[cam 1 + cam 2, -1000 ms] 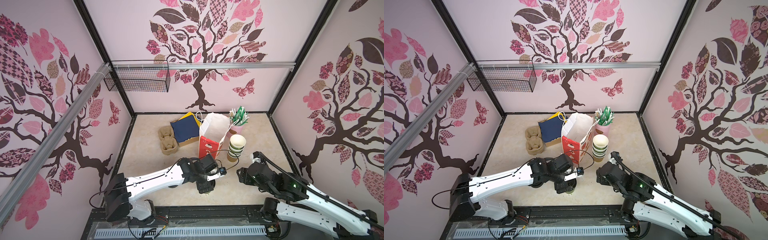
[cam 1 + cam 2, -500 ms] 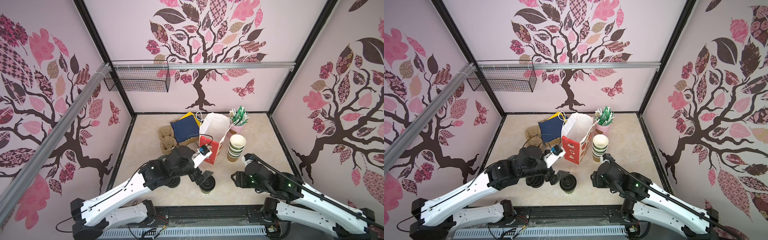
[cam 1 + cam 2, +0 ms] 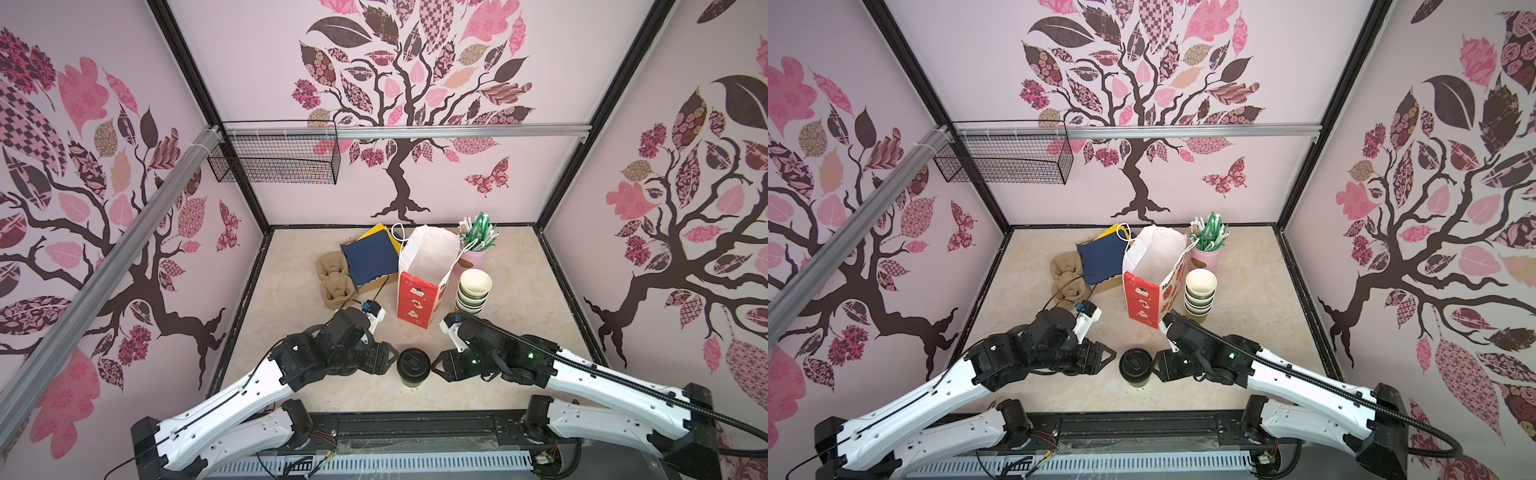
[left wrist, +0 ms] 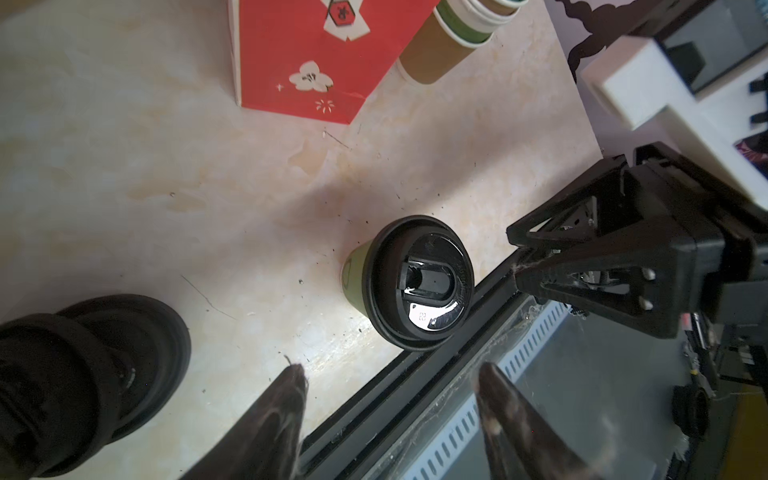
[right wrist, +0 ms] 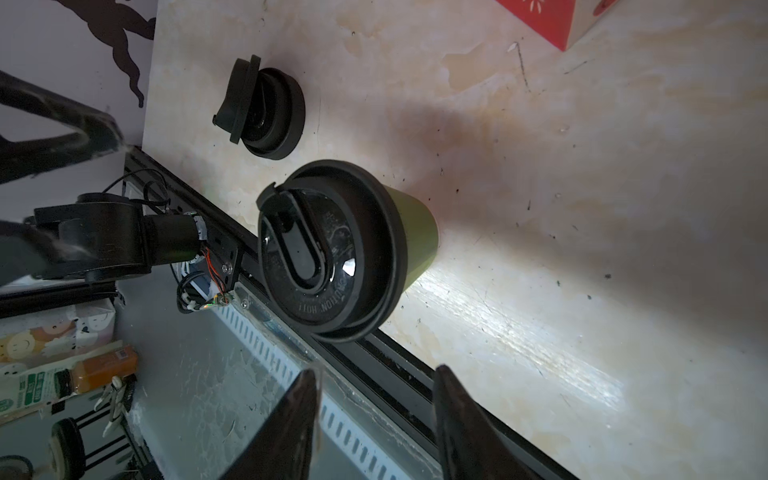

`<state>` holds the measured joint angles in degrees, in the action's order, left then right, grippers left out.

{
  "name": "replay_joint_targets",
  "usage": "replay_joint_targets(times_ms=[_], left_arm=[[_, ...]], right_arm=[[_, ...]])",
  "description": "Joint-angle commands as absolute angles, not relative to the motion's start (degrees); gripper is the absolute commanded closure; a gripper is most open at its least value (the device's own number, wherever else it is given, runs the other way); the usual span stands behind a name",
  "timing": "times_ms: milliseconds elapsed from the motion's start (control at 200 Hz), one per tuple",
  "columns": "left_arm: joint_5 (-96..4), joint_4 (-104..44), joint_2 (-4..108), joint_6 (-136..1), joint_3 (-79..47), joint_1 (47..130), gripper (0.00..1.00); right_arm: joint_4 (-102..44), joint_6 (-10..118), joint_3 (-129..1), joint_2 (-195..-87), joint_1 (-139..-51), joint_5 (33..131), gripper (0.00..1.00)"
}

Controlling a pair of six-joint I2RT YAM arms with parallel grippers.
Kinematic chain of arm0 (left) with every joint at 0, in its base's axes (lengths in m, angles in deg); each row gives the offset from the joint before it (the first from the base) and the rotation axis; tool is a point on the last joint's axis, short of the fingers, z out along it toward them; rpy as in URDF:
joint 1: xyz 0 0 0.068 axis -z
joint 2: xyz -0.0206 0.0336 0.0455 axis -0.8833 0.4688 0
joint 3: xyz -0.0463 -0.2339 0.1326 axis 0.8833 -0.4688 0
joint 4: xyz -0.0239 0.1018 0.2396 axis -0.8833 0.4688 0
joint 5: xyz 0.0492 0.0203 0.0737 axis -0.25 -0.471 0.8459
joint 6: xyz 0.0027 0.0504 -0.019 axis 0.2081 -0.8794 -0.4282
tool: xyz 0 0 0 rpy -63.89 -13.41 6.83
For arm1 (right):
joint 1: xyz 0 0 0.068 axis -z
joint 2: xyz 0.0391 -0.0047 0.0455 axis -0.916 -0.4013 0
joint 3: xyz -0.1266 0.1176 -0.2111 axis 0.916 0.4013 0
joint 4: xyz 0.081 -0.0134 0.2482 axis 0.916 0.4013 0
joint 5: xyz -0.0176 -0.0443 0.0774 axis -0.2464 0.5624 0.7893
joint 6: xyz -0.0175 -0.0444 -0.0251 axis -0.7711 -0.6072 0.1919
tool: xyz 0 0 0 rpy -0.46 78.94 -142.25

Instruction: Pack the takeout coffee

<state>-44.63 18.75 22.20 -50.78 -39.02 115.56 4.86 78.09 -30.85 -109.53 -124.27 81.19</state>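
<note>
Low at centre in both top views, the lidded cup point(image 3: 412, 368) stands upright between our left gripper point(image 4: 390, 370) and right gripper point(image 5: 376, 372), both spread open, empty. We judge it light and thin-walled: pinch the paper body below the lid point(image 4: 417, 282).

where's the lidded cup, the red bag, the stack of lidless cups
lidded cup point(image 3: 412, 364), in a top view, black lid
red bag point(image 3: 416, 302), in a top view, red front
stack of lidless cups point(image 3: 476, 284), in a top view, top cup's inside
</note>
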Motion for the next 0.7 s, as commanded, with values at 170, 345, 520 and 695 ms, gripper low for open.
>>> replay_joint_targets(times_ms=[170, 345, 520, 695], left_arm=[[-52.24, 8.67, 26.69, -47.27, -43.52, 114.65, 0.36], [-52.59, 7.75, 29.74, -46.78, -43.87, 114.08, 0.39], [-52.68, 8.64, 32.32, -46.65, -43.74, 113.07, 0.42], [-53.29, 8.73, 34.30, -47.25, -43.74, 112.58, 0.45]], right_arm=[[0.51, 76.53, -30.56, -112.52, -124.04, 81.07, 0.51], [-1.05, 76.78, -29.99, -113.96, -124.00, 80.93, 0.52], [-2.17, 77.07, -29.28, -115.28, -124.01, 80.31, 0.54], [-2.14, 77.22, -29.03, -116.91, -124.00, 80.24, 0.56]])
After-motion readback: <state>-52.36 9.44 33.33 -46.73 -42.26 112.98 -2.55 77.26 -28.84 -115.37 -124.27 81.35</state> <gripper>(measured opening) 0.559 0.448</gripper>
